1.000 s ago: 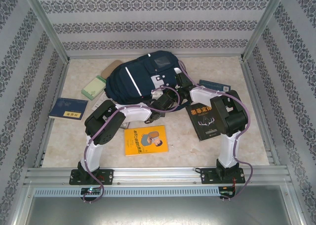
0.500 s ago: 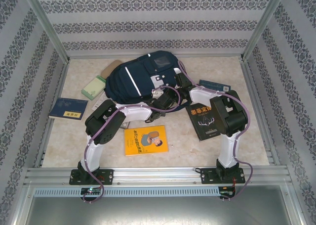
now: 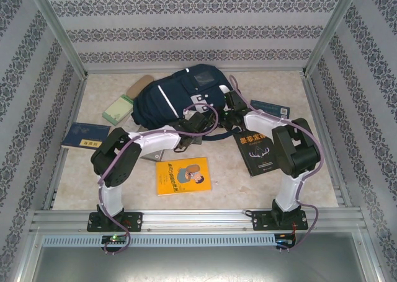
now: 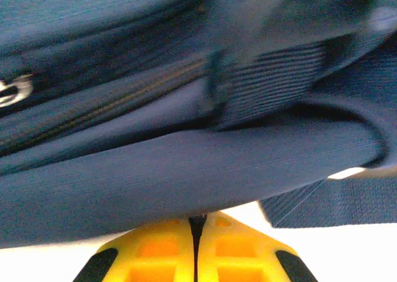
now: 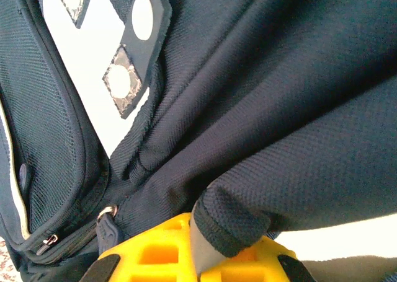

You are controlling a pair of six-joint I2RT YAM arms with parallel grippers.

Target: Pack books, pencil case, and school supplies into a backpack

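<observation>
The navy backpack (image 3: 177, 99) lies at the back middle of the table. My left gripper (image 3: 189, 122) is at its near edge, the yellow fingers (image 4: 155, 251) pressed together, their tips tucked under a navy fold (image 4: 186, 170). At the backpack's right side, my right gripper (image 3: 230, 104) is shut on a folded navy and grey hem (image 5: 239, 229). Books lie around: orange-yellow (image 3: 183, 175), black (image 3: 255, 152), navy with a yellow label (image 3: 85, 136), and blue (image 3: 271, 108). A pale green pad (image 3: 118, 110) is left of the backpack.
A tan oblong object (image 3: 138, 83) lies behind the green pad. A pale flat item (image 3: 155, 155) peeks from under my left forearm. Patterned walls and metal posts enclose the table on three sides.
My left gripper has shut at the backpack's near edge. The left arm's elbow swung left and lower. The backpack shifted slightly, baring more of the tan object. The right arm barely moved.
</observation>
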